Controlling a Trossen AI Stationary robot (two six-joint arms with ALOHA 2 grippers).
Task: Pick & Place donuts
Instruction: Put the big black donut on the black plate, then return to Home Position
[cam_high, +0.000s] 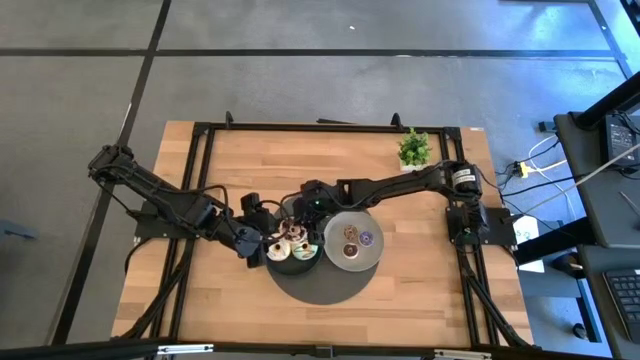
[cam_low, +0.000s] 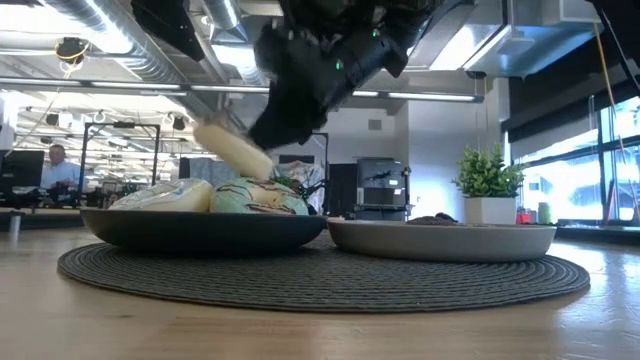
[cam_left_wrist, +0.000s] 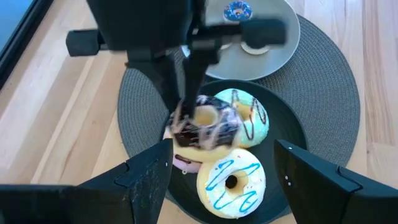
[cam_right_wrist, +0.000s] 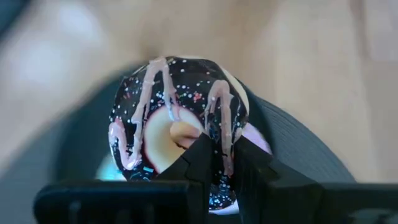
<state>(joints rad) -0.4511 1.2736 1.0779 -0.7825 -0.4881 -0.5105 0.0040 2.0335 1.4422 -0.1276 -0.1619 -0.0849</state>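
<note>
The chocolate donut (cam_right_wrist: 177, 134) is pinched through its rim by the right claw (cam_right_wrist: 214, 163), one finger in the hole, and is held tilted just above the dark plate (cam_left_wrist: 292, 134) so it can be carried clear. Below, the cream donut (cam_left_wrist: 231, 182) and the green-white donut (cam_left_wrist: 249, 118) lie on that plate. The grey plate (cam_left_wrist: 283, 46), just beside it on the mat (cam_left_wrist: 336, 93), appears to be the destination. The left claw (cam_left_wrist: 221, 171) is kept released, hovering high over the dark plate.
</note>
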